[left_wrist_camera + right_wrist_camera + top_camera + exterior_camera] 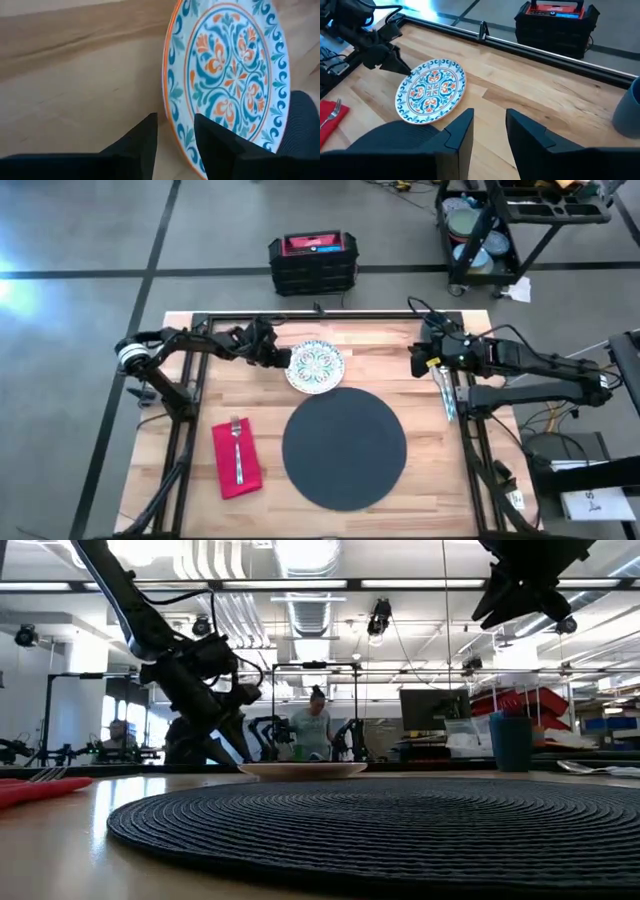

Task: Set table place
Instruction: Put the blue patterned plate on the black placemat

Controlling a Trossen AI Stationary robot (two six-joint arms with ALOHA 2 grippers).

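Two dark fingers (215,145) of the left jaws (175,137) straddle the orange rim of the plate (227,75), one over the patterned face and one outside on the bare wood, still parted and not yet pinching it. The plate lies flat on the worktop (390,355), its near edge touching or slightly overlapping the far edge of the round dark mat (345,447), which is where it most likely belongs. The grip looks shallow: if the jaws close on so thin a lip, the plate may tilt, slip out, or skid across the planks instead of lifting. Dragging it could also catch on the mat's woven edge and shift the mat.

From the jaws outward, the left arm reaches in low from the worktop's left rail, wrist angled down toward the plate's left side, as the high view shows with the left jaws (280,358).

The right jaws (489,127) hang parted and empty, raised above the worktop's right side, pointing toward the plate. A fork (237,448) rests on the red napkin (236,459) left of the mat; a blue cup (511,742) stands at the right.
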